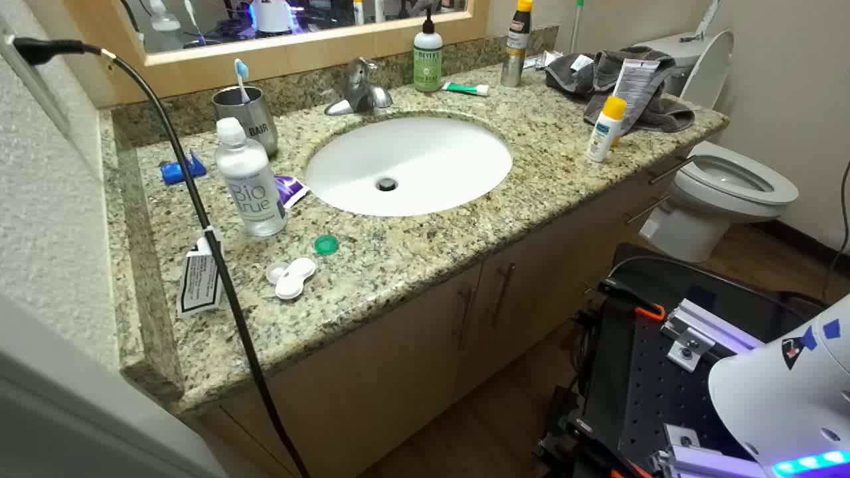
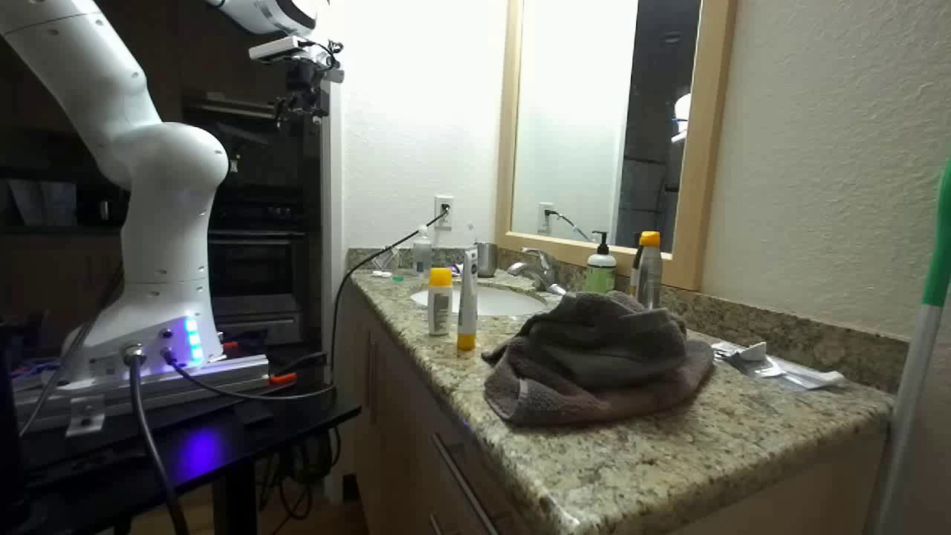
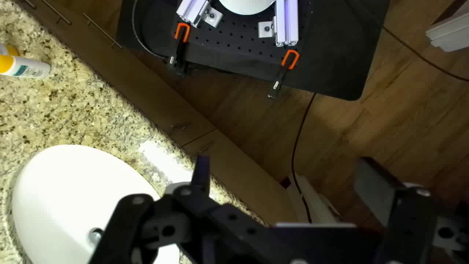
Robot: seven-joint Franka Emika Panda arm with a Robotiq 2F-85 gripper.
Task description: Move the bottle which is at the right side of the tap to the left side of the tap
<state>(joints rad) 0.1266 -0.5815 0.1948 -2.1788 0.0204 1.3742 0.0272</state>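
The bottle (image 1: 427, 65) is green with a black pump top and stands upright near the mirror, right of the tap in an exterior view. It also shows in an exterior view (image 2: 600, 278), its lower part hidden behind the towel. The tap (image 1: 362, 91) is silvery metal at the back of the basin; it also shows in an exterior view (image 2: 544, 269). My gripper (image 2: 301, 115) is raised above counter height, apart from both. In the wrist view the gripper (image 3: 284, 165) is open with nothing between its fingers. Bottle and tap are out of the wrist view.
A white basin (image 1: 408, 166) is set in the granite counter. A metal cup (image 1: 255, 123), clear bottle (image 1: 251, 182) and black cable (image 1: 192, 192) are at the left. A green tube (image 1: 467, 88), spray can (image 1: 515, 50), grey towel (image 2: 587, 364) and yellow-capped bottle (image 1: 605, 131) are at the right.
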